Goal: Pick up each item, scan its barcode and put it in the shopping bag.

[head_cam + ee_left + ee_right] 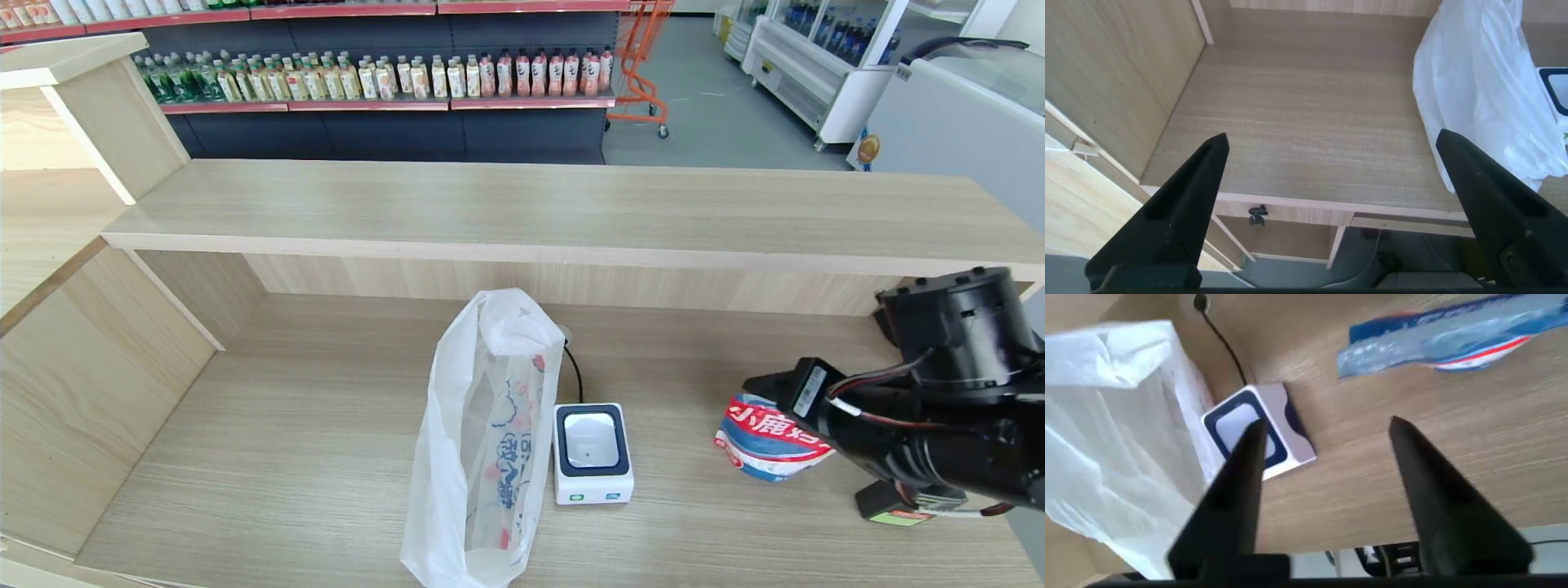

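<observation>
Hovering right of scanner (593, 452), right claw (1327, 433) about half open, empty. Snack packet (763, 441) lies on surface (286, 457), right of scanner, apart. Shopping bag (482, 441) upright just left of scanner. Left claw (1331, 143) wide open, empty, farther left.

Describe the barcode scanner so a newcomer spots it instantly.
On the lower wooden counter, find the upright white shopping bag. The scanner sits just right of it: the only small white box, with a dark-framed window on top and a black cable behind.
</observation>
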